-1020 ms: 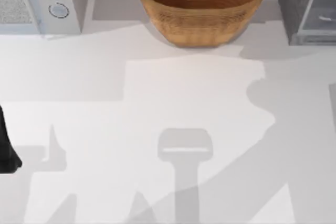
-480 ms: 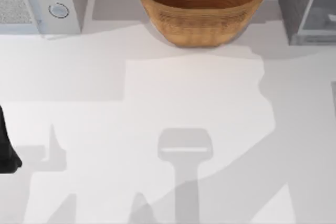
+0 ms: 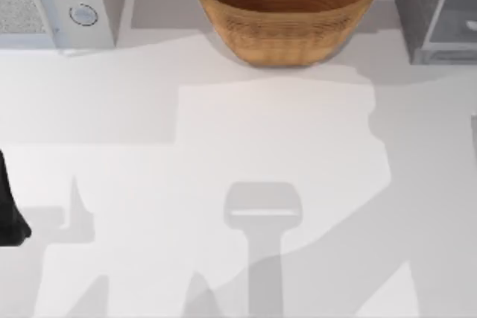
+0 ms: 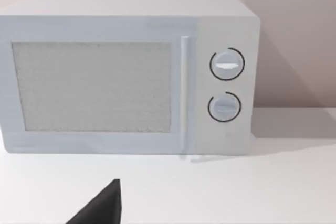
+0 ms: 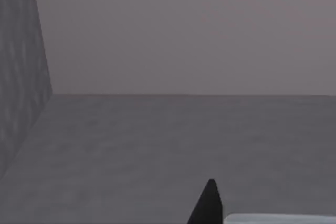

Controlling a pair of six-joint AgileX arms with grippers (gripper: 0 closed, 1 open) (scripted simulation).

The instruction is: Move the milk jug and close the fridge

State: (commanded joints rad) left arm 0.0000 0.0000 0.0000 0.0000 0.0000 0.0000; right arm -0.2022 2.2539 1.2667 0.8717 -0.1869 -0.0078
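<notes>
At table's left edge (parked), left hand (image 3: 11, 210); grip unreadable.

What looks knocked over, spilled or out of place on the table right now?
Nothing stands out. The basket sits upright at the table's far edge, the microwave stands square at far left with its door shut, and the fridge stands at far right. No spill marks the table.
</notes>
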